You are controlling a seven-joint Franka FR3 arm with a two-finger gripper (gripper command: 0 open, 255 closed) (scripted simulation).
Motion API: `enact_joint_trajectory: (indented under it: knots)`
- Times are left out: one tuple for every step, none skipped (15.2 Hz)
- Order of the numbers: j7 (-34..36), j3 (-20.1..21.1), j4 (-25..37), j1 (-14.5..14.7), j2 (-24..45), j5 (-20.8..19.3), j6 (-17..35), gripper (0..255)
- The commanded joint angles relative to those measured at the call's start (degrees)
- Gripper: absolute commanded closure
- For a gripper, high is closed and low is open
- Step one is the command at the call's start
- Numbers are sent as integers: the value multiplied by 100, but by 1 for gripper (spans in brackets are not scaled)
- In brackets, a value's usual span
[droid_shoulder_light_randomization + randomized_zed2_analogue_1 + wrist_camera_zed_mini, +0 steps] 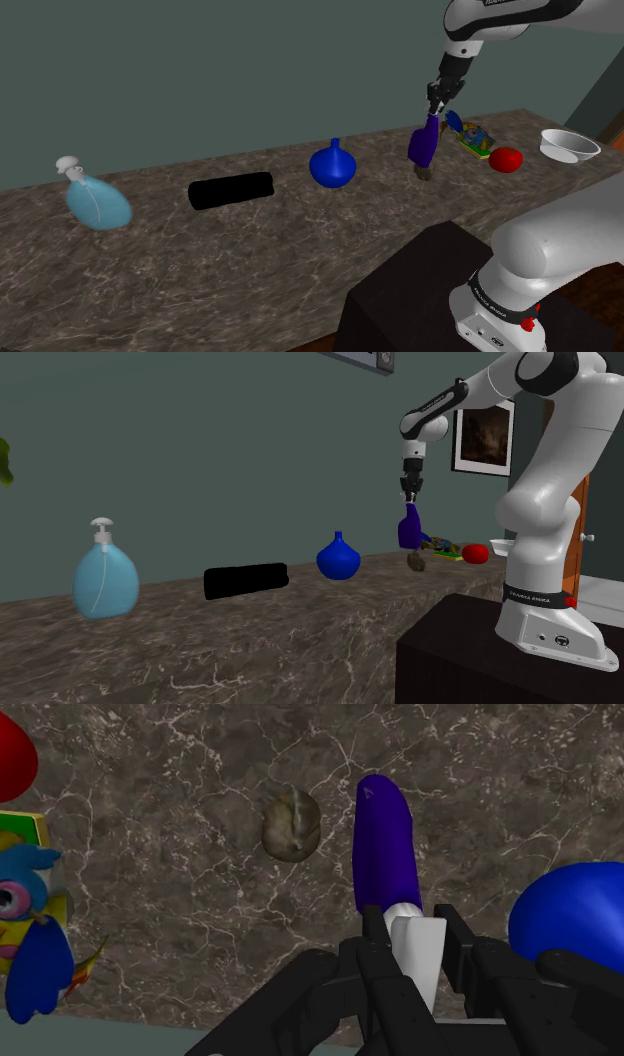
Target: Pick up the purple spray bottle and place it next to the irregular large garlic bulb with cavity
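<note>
The black gripper (pixel 437 103) is closed on the white neck of the purple spray bottle (pixel 424 143), and from where I stand the bottle hangs straight down from it, at six o'clock in the shoulder view. Through the wrist camera the two fingers (pixel 372 929) press in on either side of the white top, and the purple body (pixel 385 844) runs out away from them. In the second exterior view the bottle (pixel 408 530) shows against the wall, apparently lifted off the marble counter (pixel 250 270).

The garlic bulb (pixel 425 173), a lumpy brownish thing, lies on the counter just under the bottle's base, again at about six o'clock in the shoulder view. The wrist view shows the bulb (pixel 291 824) close beside the bottle but not touching it.

In the shoulder view, at three o'clock from the bottle, sit a colourful toy (pixel 474 138), a red ball (pixel 506 159) and a white bowl (pixel 569 146). At nine o'clock come a blue vase (pixel 332 165), a black cylinder (pixel 231 190) lying on its side and, farthest off, a pale blue pump bottle (pixel 97 200).
</note>
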Motion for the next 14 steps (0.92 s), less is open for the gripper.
enact_joint_trajectory:
  knots:
    - [12, 4, -182, 1, -14, -3, 172, 255]
    - [11, 1, -252, 0, -6, -4, 249, 255]
    - [10, -2, -320, -1, 3, -4, 327, 255]
    - [9, -4, -388, -2, 14, -5, 405, 255]
    - [8, -7, -454, -2, 26, -5, 483, 255]
    - [7, -10, -519, -3, 39, -5, 562, 255]
    - [6, -13, -583, -4, 53, -5, 640, 255]
    - [5, -16, -646, -4, 69, -4, 719, 255]
    - [3, -19, -708, -5, 86, -4, 798, 255]
    - [1, -22, -769, -5, 105, -3, 877, 255]
    - [-1, -26, -829, -5, 125, -3, 956, 255]
    - [-2, -29, -887, -6, 146, -2, 1036, 255]
    - [-5, -32, -945, -6, 168, 0, 1116, 255]
    - [-7, -35, -1001, -6, 192, 1, 1196, 255]
